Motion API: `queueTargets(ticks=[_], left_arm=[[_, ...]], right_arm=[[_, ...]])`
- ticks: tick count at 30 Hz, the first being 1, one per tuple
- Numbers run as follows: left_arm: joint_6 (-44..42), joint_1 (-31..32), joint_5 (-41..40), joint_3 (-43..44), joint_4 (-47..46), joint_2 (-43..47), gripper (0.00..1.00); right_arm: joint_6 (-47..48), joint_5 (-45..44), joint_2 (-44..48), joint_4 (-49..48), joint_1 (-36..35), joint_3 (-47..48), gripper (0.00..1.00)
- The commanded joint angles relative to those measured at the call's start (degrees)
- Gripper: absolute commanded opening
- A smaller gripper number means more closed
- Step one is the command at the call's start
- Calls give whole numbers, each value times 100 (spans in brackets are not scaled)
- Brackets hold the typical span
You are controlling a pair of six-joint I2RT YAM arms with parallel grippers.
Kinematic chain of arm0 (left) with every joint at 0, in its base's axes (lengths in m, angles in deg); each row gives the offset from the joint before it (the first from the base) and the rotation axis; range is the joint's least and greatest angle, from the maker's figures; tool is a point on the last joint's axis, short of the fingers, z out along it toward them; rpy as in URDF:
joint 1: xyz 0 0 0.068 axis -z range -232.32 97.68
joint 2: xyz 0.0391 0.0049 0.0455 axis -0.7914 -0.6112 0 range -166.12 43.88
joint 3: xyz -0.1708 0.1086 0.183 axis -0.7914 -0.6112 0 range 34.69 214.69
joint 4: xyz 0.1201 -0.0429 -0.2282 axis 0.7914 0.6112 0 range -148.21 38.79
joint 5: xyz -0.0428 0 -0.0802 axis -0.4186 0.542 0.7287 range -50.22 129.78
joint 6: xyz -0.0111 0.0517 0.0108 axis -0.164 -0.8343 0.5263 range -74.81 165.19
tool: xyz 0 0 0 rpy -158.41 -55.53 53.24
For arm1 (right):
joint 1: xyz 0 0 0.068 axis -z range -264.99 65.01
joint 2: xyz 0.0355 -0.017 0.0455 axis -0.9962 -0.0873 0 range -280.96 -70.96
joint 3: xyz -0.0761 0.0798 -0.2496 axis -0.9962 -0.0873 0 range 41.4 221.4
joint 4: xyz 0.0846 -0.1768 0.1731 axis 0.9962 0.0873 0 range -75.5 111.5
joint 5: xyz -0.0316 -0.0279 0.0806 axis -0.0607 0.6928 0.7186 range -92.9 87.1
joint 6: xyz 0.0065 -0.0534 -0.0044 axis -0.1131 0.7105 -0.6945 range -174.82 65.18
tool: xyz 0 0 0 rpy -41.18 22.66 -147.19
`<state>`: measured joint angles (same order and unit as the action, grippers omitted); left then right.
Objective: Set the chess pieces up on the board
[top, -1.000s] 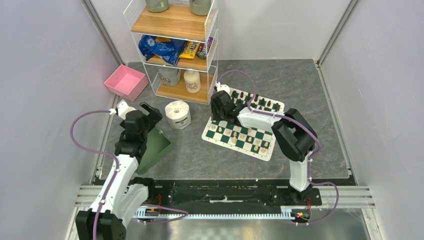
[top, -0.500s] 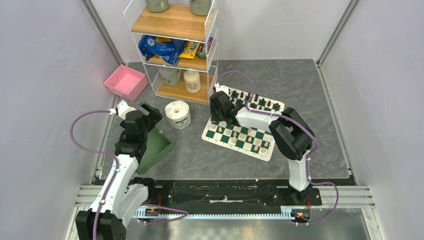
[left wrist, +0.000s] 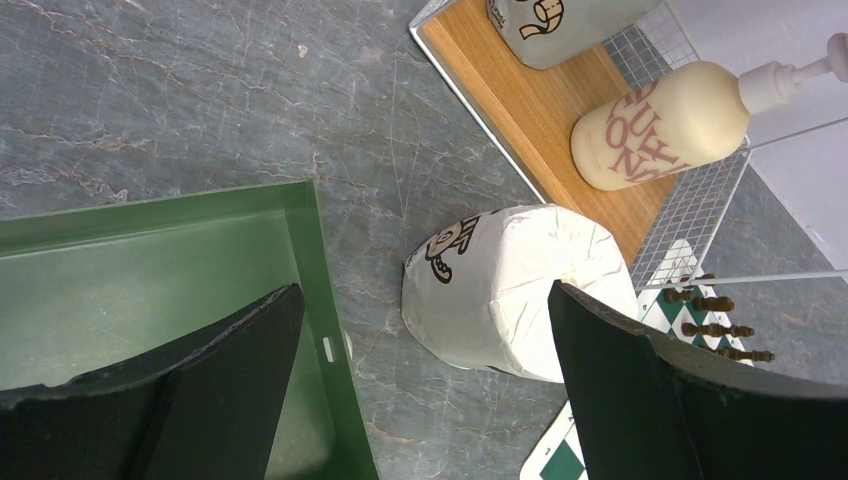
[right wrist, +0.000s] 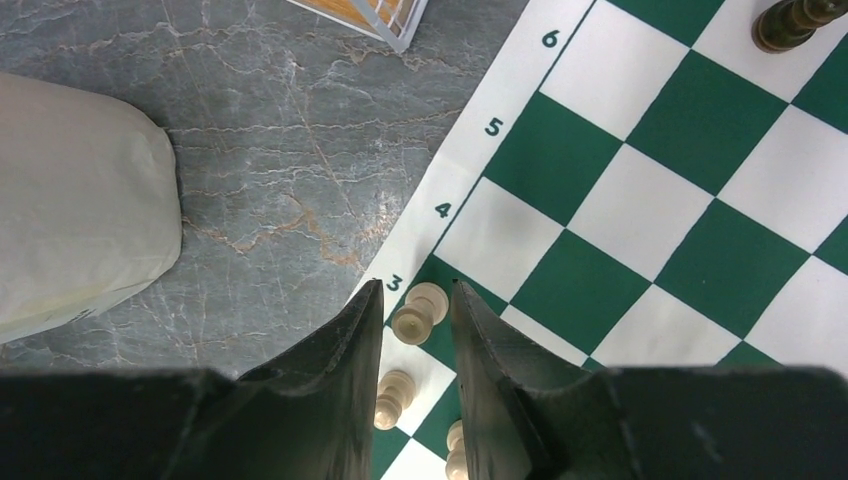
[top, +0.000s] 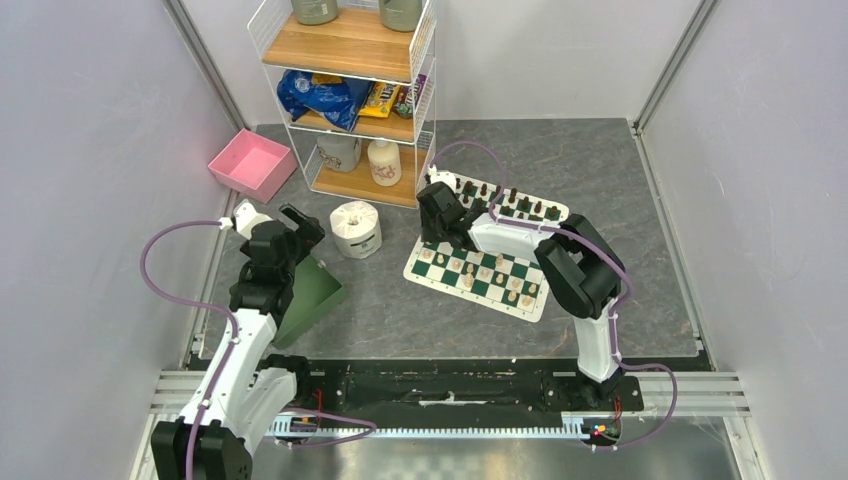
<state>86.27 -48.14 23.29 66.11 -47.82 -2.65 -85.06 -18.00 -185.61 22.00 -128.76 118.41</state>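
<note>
The green and white board [top: 480, 288] lies right of centre, and its numbered left edge shows in the right wrist view [right wrist: 640, 200]. Dark chess pieces [top: 510, 200] line its far side and cream ones [top: 480, 270] its near side. My right gripper [top: 435, 235] points down over the board's near-left part. In its wrist view the right gripper [right wrist: 415, 290] stands narrowly open around an upright cream pawn [right wrist: 418, 310] beside the number 3, with slim gaps on both sides. Two more cream pawns [right wrist: 392, 398] stand just in front of it. My left gripper [left wrist: 422, 292] hangs wide open and holds nothing.
A wrapped toilet roll [top: 355, 228] stands between the arms, close to the board's left edge. A green bin [top: 310, 295] lies under the left gripper. A pink bin [top: 250, 163] and a wire shelf [top: 360, 100] with a lotion bottle [left wrist: 660, 125] stand at the back left.
The right arm has edged a little lower over the board and its jaws have narrowed slightly. The left arm has not moved.
</note>
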Motion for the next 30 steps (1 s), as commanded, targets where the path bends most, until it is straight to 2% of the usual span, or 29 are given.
queueTargets(ticks=[1,11,17,20,26,30], left_arm=[[-133,-41,-170,-38,-196,-6,100],[-122,-40,-161,-57,-222,-32,100],[-125,-40,-153,-49,-222,-32,100],[-127,-40,-144,-42,-222,-32,100],[-127,-40,-135,-47,-220,-32,100],[-118,-40,-132,-35,-233,-32,100]], right_arm=[[-50,-221,-101,23,-36,253,37],[-51,-199,-145,67,-53,306,36],[-42,-142,-130,92,-66,322,28],[-38,-158,-119,115,-79,318,28],[-43,-212,-154,173,-97,341,36],[-31,-230,-163,206,-114,371,36]])
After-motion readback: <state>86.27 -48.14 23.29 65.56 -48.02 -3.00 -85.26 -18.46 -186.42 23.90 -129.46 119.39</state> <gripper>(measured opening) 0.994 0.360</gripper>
